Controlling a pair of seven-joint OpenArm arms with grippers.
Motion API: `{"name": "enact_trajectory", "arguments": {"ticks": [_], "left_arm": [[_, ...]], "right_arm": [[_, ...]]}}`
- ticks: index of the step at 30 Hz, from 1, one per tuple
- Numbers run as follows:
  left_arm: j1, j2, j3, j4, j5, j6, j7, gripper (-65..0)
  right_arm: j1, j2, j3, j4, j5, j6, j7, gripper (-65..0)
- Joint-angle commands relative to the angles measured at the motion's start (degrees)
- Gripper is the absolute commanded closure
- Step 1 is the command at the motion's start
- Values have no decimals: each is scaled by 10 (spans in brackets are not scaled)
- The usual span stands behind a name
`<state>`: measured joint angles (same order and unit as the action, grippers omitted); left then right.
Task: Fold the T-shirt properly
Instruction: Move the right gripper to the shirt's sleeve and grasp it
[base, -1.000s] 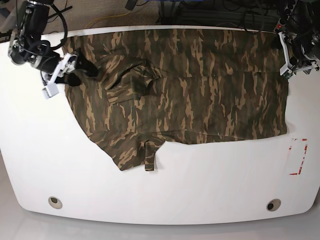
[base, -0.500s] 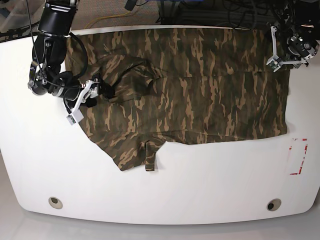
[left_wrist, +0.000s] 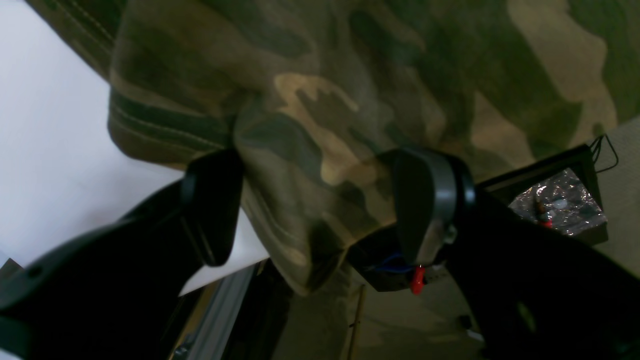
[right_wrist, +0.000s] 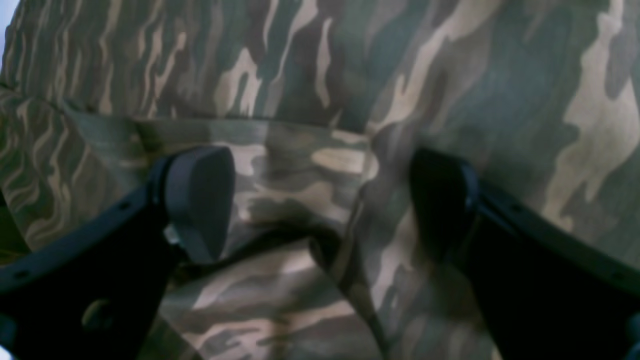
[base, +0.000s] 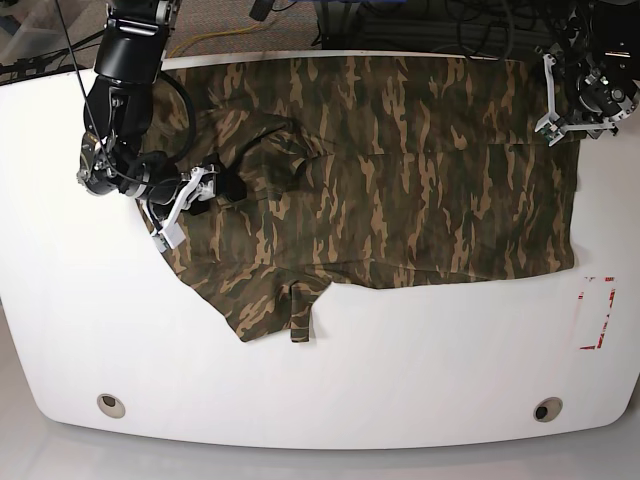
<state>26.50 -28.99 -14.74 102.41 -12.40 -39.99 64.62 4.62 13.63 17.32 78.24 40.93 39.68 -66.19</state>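
Fingers (right_wrist: 200, 200) of both grippers are held apart over the T-shirt (base: 400, 170), spread on a white table (base: 400, 370); a hanging hem corner is shown only by the left wrist view.

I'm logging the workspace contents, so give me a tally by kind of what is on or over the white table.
T-shirt: 1
Robot pincers: 2 (left pincer, right pincer)
Round table holes: 2 ()
Red-marked rectangle: 1
Total: 6
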Motion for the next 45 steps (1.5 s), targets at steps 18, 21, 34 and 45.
{"name": "enact_trajectory", "arguments": {"ticks": [18,21,34,45], "left_arm": [[0,-8,-2,1,2,0,-4,-439],[0,-8,-2,1,2,0,-4,-439],[-17,-7,1,1,4,0,-3,-439],[-16,-7,1,1,4,0,0,-439]], "right_arm": [[8,-11,-22,10,11,3,11,-170],[8,-10,-22,10,11,3,24,0],[26,11,-22,80,13,3,33,0],[85,5,-25,55,11,3,34,-68]]}}
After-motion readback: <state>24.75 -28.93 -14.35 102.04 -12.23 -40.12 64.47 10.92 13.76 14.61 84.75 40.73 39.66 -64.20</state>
